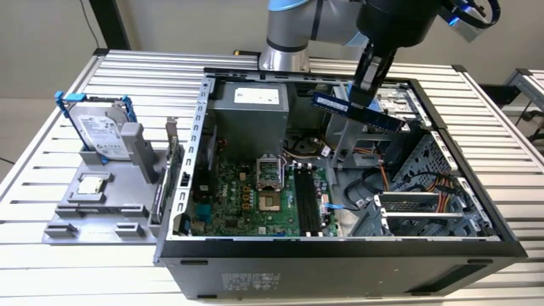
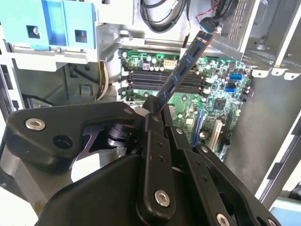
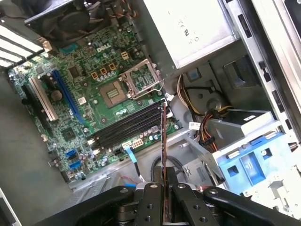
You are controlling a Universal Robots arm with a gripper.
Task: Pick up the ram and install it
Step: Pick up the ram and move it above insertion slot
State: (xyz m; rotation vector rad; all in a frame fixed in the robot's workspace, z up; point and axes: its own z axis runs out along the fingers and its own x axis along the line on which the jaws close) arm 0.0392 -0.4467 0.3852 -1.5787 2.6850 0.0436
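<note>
Held the ram aloft, pinched edge-on in the end effector, over the open case at about 1 o'clock from the memory slots in the exterior view; judged mid-transfer, not yet installed, alignment with a slot outstanding.

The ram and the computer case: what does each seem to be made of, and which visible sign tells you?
The ram: probably rigid circuit-board laminate, matte blue, carrying dark chips. The computer case: likely sheet metal, dull grey, with folded edges and punched holes.
</note>
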